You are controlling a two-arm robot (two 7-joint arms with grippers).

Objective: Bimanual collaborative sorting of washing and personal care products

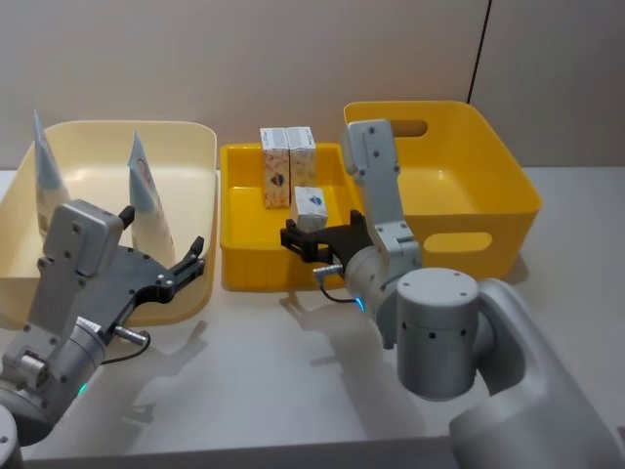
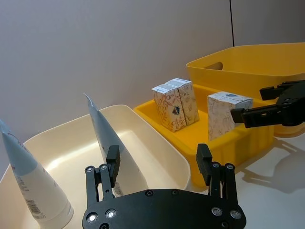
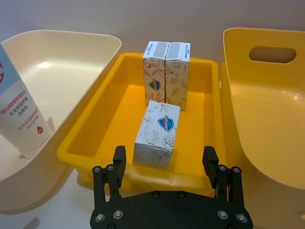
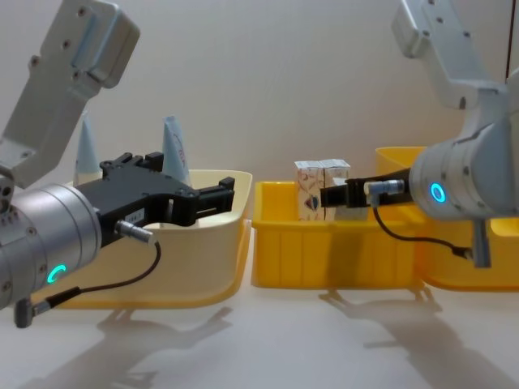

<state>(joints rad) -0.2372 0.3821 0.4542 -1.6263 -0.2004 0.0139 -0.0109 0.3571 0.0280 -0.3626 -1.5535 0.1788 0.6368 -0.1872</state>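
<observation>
Poises right gripper (image 1: 296,241) released, nothing between jaws, over near edge of small yellow tray (image 1: 244,272). Aims it at bluish-grey carton (image 3: 157,129), which stands alone about mid-tray, apart from fingers. Likely lined up for a side pinch across carton's narrow faces. Shows two cream-orange cartons (image 3: 167,71) touching each other against tray's far edge, probably grouped there as one sort class. Holds left gripper (image 2: 158,153) spread and empty at near right corner of cream tub (image 1: 181,129). Points it at squeeze tube (image 2: 102,131), standing cap-down toward tub's right edge. Shows second tube (image 1: 44,166) upright by left edge. Upright stance probably offers tube bodies to a sideways grasp. Has large yellow tub (image 1: 488,200) just beside tray's right edge on tabletop (image 1: 244,391), likely another sorting bin.
</observation>
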